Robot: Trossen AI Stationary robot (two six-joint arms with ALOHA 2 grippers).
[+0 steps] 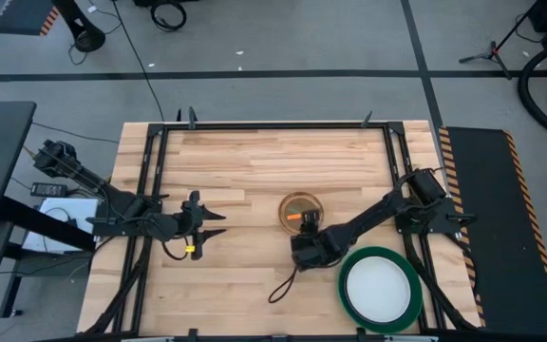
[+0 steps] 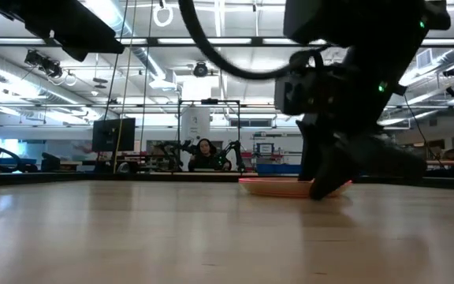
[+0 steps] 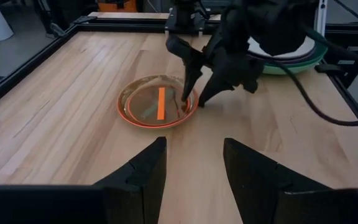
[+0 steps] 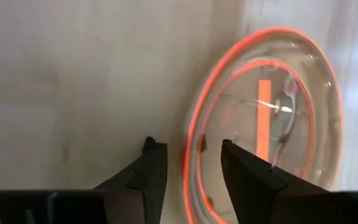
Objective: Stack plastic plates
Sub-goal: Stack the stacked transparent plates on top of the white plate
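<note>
Translucent plastic, thinly orange-rimmed and glossy: the small plate [image 1: 300, 211] is lying mid-table, and I'm bringing the right gripper [image 1: 304, 235] onto its 6 o'clock edge, fingers parted astride the rim for a pinch. At 4 o'clock, a white plate is nesting in a dark green plate [image 1: 379, 286]. The left gripper [image 1: 218, 224] is waiting spread at 9 o'clock.

The right arm reaches in from the right edge toward the middle, wrist bent down, its tool [image 1: 304, 231] low with fingers [image 3: 191, 65] spread apart. The left arm lies stretched inward at the left side, its tool [image 1: 218, 224] hovering with fingers parted.
</note>
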